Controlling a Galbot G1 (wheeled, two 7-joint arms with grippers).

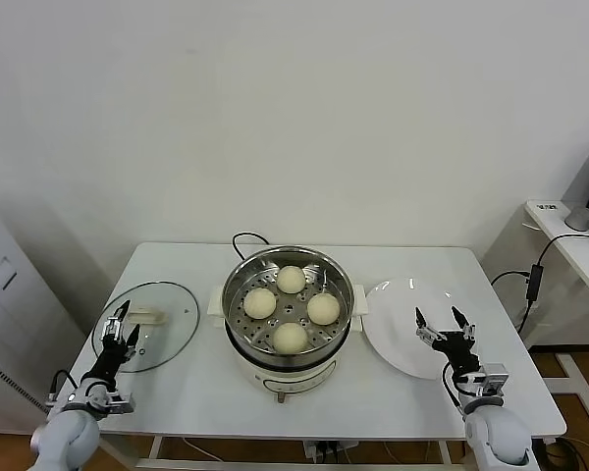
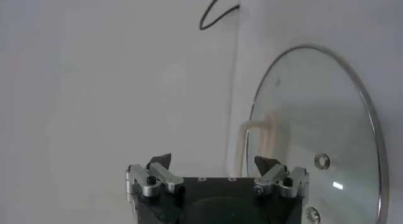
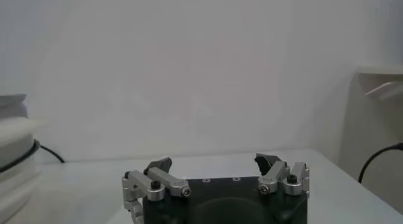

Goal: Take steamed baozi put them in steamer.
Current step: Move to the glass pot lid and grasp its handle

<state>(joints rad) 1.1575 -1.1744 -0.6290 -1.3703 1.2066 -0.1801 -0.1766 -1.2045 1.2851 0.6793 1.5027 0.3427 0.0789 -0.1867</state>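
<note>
The steamer stands at the table's middle, a shiny steel pot on a white base. Several cream-white steamed baozi lie on its perforated tray: one at the back, one on the left, one on the right and one at the front. My left gripper hangs open and empty at the front left, over the near edge of the glass lid. My right gripper stands open and empty at the front right, above the white plate's near side.
A round glass lid with a white handle lies flat, left of the pot. A flat white plate lies to the right of the pot. A black cord runs behind the pot. A side table stands at far right.
</note>
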